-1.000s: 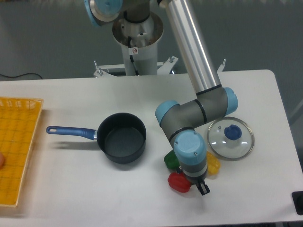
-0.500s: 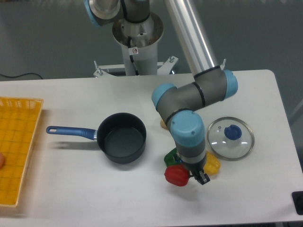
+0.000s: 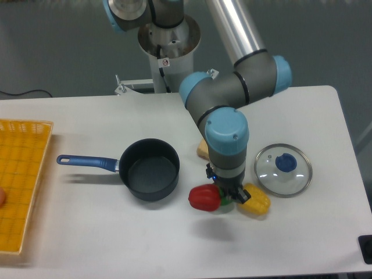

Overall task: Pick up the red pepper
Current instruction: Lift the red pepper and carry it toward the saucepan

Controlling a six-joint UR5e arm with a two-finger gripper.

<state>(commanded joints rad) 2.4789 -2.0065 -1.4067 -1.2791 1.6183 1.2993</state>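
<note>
Red pepper (image 3: 203, 198) is now gripped at the gripper (image 3: 228, 196), hanging at the gripper's 9 o'clock side and just at 3 o'clock of the dark saucepan (image 3: 149, 169). You can see that it has travelled: a second ago it lay lower on the table (image 3: 87, 122), toward 6 o'clock, at the gripper, in front of the other peppers; half a second ago it had already shifted up and left; now it sits further toward 10 o'clock of that first spot. A soft shadow lies on the table below it, so you may judge it lifted clear, though the single view does not prove the gap. The green pepper (image 3: 224, 203) is almost wholly hidden behind the red one and the gripper; the yellow pepper (image 3: 254, 201) lies at the gripper's 4 o'clock, with the glass lid (image 3: 283, 170) beyond it at 2 o'clock.

The arm's wrist has swung back toward 12 o'clock, away from the table's front edge, with the forearm standing steeper than before and the blue-capped wrist joint (image 3: 227, 132) directly above the gripper, pointing down. For the task, the grasp looks made and the lift under way.
</note>
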